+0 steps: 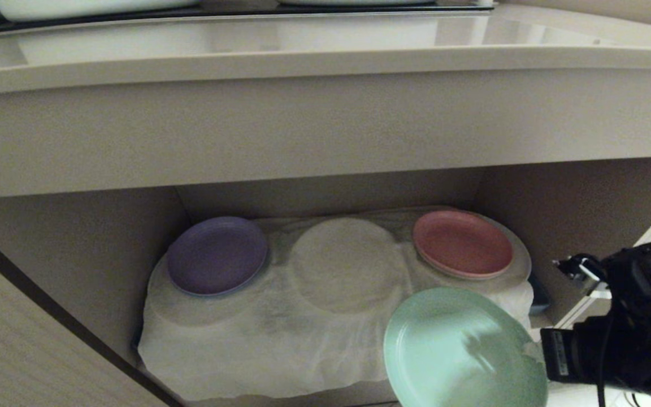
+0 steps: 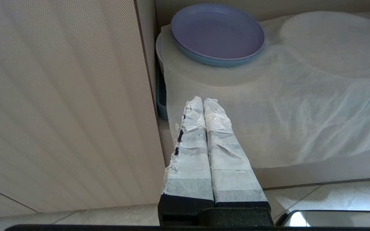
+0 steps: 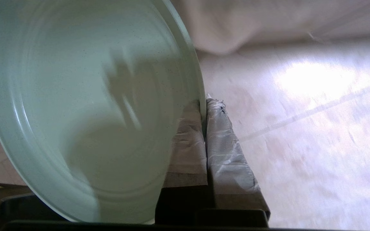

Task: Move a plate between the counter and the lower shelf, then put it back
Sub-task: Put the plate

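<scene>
The counter (image 1: 325, 62) ran across the top of the head view, its thick beige front edge overhanging the lower shelf (image 1: 77, 254) — a recess whose floor was draped in white cloth (image 1: 257, 339). On the cloth's humps sat a purple plate (image 1: 216, 255) at left and a pink plate (image 1: 462, 243) at right. The right gripper (image 3: 204, 106) was clamped on the rim of the plate (image 1: 461, 350) — mint-green, tilted, held in front of the shelf's right end. The left gripper (image 2: 202, 101) hung near the shelf's left wall, fingers pressed together.
</scene>
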